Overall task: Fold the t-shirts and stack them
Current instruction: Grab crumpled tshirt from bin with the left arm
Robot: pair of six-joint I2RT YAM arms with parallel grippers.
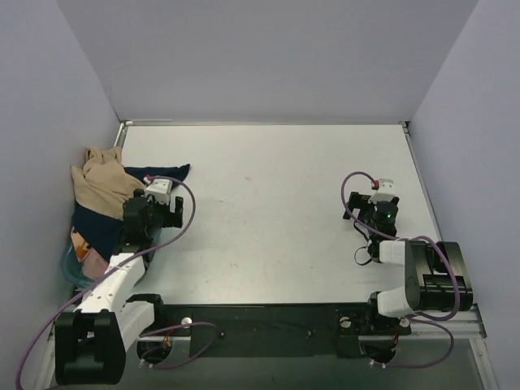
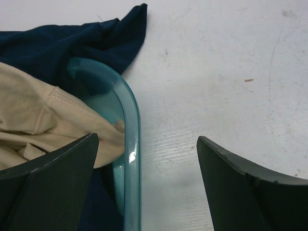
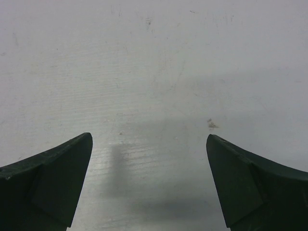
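Note:
A tan t-shirt [image 1: 101, 183] lies on top of a pile in a teal basket [image 1: 71, 268] at the table's left edge. A dark navy t-shirt [image 1: 93, 227] lies under it, one corner out on the table. Pinkish and orange cloth [image 1: 89, 258] shows lower in the pile. My left gripper [image 1: 162, 188] is open over the basket's right rim. In the left wrist view the teal rim [image 2: 131, 163] runs between the fingers, with tan cloth [image 2: 33, 120] and navy cloth [image 2: 96, 43] to the left. My right gripper [image 1: 382, 188] is open over bare table [image 3: 154, 96], holding nothing.
Grey walls [image 1: 268, 57] enclose the white table [image 1: 268, 203] on three sides. A black rail [image 1: 268, 325] with both arm bases runs along the near edge. Purple cables [image 1: 188, 207] loop from each wrist.

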